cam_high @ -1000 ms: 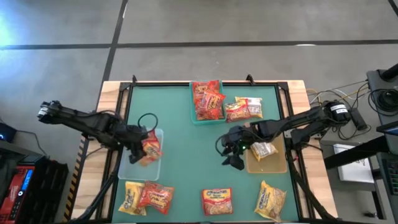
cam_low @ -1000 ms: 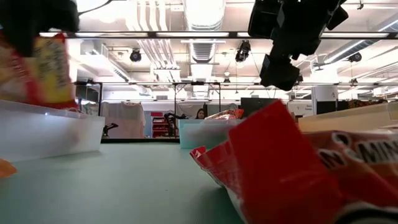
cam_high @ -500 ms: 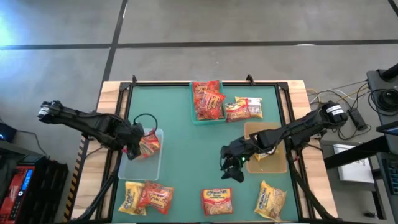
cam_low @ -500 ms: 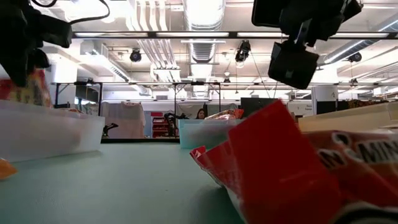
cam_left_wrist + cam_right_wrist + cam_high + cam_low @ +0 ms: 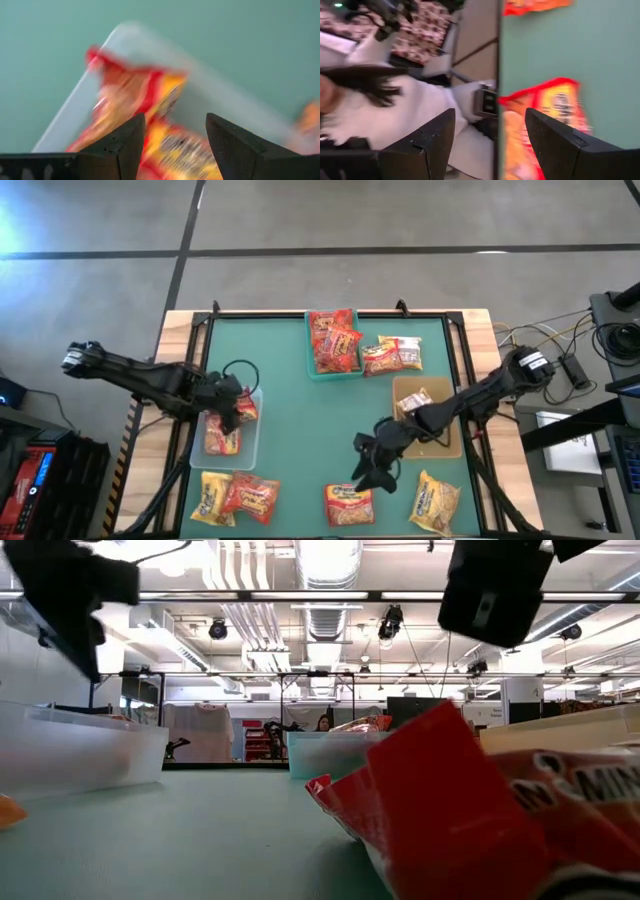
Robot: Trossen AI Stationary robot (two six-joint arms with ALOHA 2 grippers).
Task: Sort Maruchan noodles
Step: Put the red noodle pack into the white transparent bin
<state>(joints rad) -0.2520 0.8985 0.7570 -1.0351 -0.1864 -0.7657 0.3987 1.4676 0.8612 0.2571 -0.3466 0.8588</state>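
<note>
Red and yellow Maruchan packets lie scattered on the green table. My left gripper (image 5: 235,405) (image 5: 172,145) (image 5: 70,600) is open above the clear bin (image 5: 250,442), where a red-yellow packet (image 5: 222,436) (image 5: 135,105) lies flat. My right gripper (image 5: 365,470) (image 5: 490,145) (image 5: 495,590) is open and hovers over a red packet (image 5: 348,502) (image 5: 545,120) lying at the near edge. This packet fills the low view's foreground (image 5: 450,810). Neither gripper touches anything.
The teal bin (image 5: 312,370) at the far middle holds red packets, and more packets (image 5: 392,355) lie to its right. The tan bin (image 5: 440,442) holds one packet (image 5: 412,402). More packets (image 5: 238,496) (image 5: 435,500) lie along the near edge. A person in white (image 5: 380,110) is at the table's near side.
My left gripper carried a red-yellow packet down over the clear bin and let it go, and the packet now lies flat in the bin. My right gripper moved from beside the tan bin toward the table's near edge, ending above the red packet there.
</note>
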